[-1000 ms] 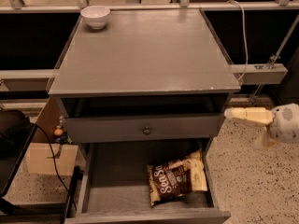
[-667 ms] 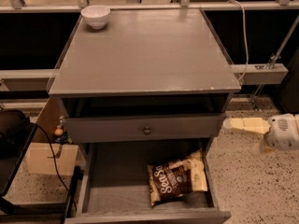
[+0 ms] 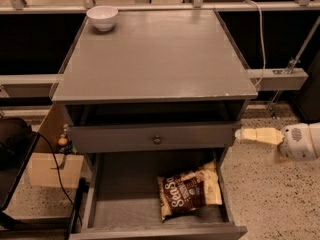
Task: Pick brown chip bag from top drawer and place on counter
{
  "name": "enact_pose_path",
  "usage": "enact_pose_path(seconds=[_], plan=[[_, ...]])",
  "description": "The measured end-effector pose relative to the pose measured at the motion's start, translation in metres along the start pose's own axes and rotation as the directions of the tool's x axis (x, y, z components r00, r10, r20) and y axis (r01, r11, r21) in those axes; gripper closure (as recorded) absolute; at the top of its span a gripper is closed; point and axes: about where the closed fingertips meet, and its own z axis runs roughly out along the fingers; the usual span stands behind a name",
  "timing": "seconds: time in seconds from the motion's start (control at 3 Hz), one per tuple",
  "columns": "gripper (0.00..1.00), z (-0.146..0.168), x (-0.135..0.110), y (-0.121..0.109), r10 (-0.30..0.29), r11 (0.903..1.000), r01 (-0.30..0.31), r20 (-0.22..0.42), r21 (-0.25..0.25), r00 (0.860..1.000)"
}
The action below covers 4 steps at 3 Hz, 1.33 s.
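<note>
Gripper point(image 3: 245, 134) sits right of the cabinet, off its near-right corner, level with the knobbed drawer front point(image 3: 125, 138) and pointing left at it. It is just beside the front's right end; contact not confirmable. Parted or closed: can't tell from this angle.

Brown chip bag point(image 3: 190, 189) lies flat in the bottom drawer point(image 3: 125, 194) (the pulled-out box below the knobbed front), on the near-right part of the floor. Its right cream end is close to the right wall and its near-left corner is close to the near wall. The left half of the drawer floor shows bare grey. The far part of the drawer runs under the knobbed front, so only the near portion is open from above.

Counter point(image 3: 155, 54) is well above the bag, with white chips along its near edge toward the right corner. A white bowl point(image 3: 102, 17) stands at the far-left corner; the rest is bare paint.

Right side: open speckled floor point(image 3: 270, 199) around the gripper. Left side is tighter, with a black cable point(image 3: 56, 176) and a cardboard box point(image 3: 50, 168) near the drawer's left wall. A white cord point(image 3: 261, 31) runs past the counter's far-right edge.
</note>
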Motion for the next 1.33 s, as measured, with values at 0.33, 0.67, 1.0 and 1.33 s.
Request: enact_pose_path(seconds=[0.33,0.67,1.0,1.33], plan=[[0.0,0.018,0.004,0.011,-0.008,1.0,0.008,0.007,0.003,1.0],[0.0,0.037,0.004,0.022,-0.006,1.0,0.006,0.027,0.002,1.0],[0.0,0.048,0.002,0.029,0.003,1.0,-0.002,0.042,-0.002,0.999],[0.0,0.057,-0.001,0.037,0.017,0.9999,-0.017,0.054,-0.004,0.998]])
